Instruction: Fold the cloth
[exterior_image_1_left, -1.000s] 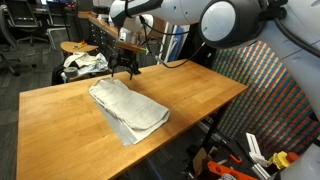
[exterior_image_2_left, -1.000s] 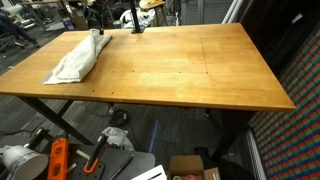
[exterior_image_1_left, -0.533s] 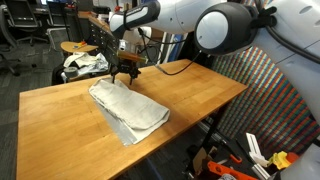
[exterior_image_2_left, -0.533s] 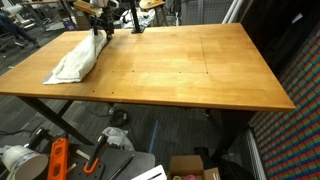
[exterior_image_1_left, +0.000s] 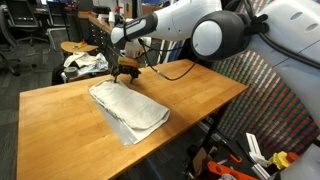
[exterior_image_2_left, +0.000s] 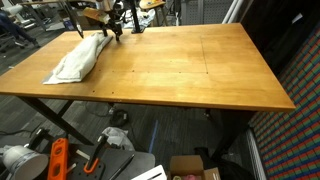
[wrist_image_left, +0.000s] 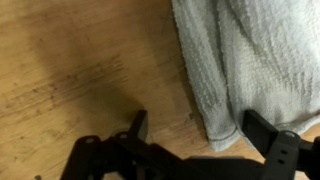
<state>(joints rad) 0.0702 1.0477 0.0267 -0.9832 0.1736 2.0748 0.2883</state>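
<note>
The cloth (exterior_image_1_left: 128, 108) lies folded over and wrinkled on the wooden table (exterior_image_1_left: 200, 95); in an exterior view the cloth (exterior_image_2_left: 78, 60) sits near the table's far left part. My gripper (exterior_image_1_left: 125, 70) hangs open just above the cloth's far end, also seen at the gripper (exterior_image_2_left: 115, 28). In the wrist view the cloth (wrist_image_left: 250, 55) fills the upper right, and its hemmed corner reaches down between the two dark fingers of my gripper (wrist_image_left: 200, 132). The jaws stand wide apart and grip nothing.
A white-and-dark patterned fabric bundle (exterior_image_1_left: 85, 63) rests on a stool behind the table. A colourful woven panel (exterior_image_1_left: 250, 90) stands beside the table's side. Tools and boxes (exterior_image_2_left: 60, 160) lie on and around a dark grey stand beside the table (exterior_image_2_left: 190, 70).
The arm's upper links have swung lower and across, and the gripper has shifted slightly sideways over the cloth's end. It stays open. The cloth has not moved.
</note>
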